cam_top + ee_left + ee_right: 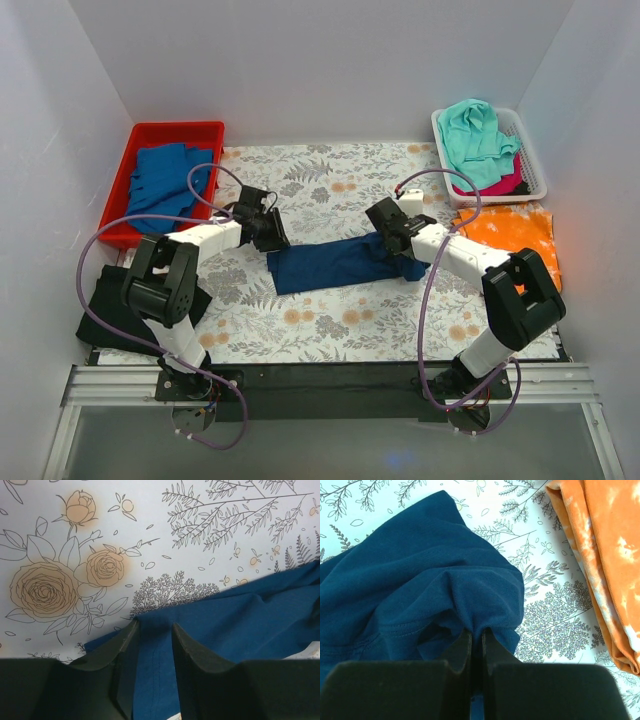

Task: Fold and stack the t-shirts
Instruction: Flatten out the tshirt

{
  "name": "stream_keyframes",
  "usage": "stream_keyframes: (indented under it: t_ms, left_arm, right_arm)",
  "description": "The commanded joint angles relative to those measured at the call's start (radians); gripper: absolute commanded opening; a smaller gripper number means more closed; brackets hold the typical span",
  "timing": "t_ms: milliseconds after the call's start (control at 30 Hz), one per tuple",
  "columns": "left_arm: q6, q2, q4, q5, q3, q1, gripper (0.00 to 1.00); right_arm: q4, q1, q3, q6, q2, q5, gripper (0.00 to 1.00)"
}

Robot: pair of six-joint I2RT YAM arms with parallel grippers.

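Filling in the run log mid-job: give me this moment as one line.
navy t-shirt: bunched mid-table | left gripper: open, straddling one end | right gripper: shut on other end

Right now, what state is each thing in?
navy t-shirt, lying bunched lengthwise between both grippers.
left gripper, open, fingers straddling its edge.
right gripper, shut on its bunched cloth.
orange t-shirt, folded flat.
teal t-shirt, heaped in the basket.
blue t-shirt, lying in the red bin.

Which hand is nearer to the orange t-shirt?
Right. The right hand grips the navy t-shirt at its right end, just left of the orange t-shirt; the left hand is at the navy t-shirt's opposite end, farther away.
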Motion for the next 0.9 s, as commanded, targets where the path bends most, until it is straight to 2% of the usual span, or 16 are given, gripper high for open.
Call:
stream_keyframes:
  t_ms: [0,100,233,300,333,467,600,700,733,867]
  left_arm:
    - [0.007,0.007,-0.021,-0.002,0.031,-0.011,0.3]
    - [0.015,0.02,-0.027,-0.008,0.031,-0.015,0.29]
    - [0.024,0.034,-0.038,-0.025,0.039,-0.014,0.2]
    - [0.033,0.035,-0.05,-0.044,0.048,-0.015,0.12]
    - [0.035,0.034,-0.056,-0.055,0.063,-0.014,0.01]
    - [0.042,0.023,-0.098,-0.115,0.12,-0.015,0.0]
    - [0.038,-0.034,-0.168,-0.241,0.177,-0.015,0.0]
    - [0.052,-0.139,-0.179,-0.403,0.188,-0.015,0.0]
    - [0.059,-0.173,-0.179,-0.507,0.186,-0.015,0.0]
    - [0.119,-0.314,-0.178,-0.693,0.195,-0.015,0.0]
  right_arm:
    - [-0.019,-0.005,0.04,0.029,0.012,-0.012,0.01]
    - [-0.022,-0.007,0.04,0.032,0.014,-0.017,0.01]
    - [-0.023,-0.008,0.044,0.037,0.015,-0.018,0.01]
    - [-0.025,-0.01,0.05,0.037,0.014,-0.02,0.01]
    - [-0.026,-0.008,0.052,0.037,0.012,-0.02,0.01]
    - [-0.028,-0.01,0.063,0.032,0.0,-0.015,0.01]
    - [-0.034,-0.01,0.078,0.025,-0.023,-0.003,0.01]
    - [-0.036,-0.01,0.098,0.011,-0.052,0.008,0.01]
    - [-0.036,-0.01,0.107,0.008,-0.06,0.014,0.01]
    - [-0.036,-0.011,0.168,-0.021,-0.089,0.032,0.01]
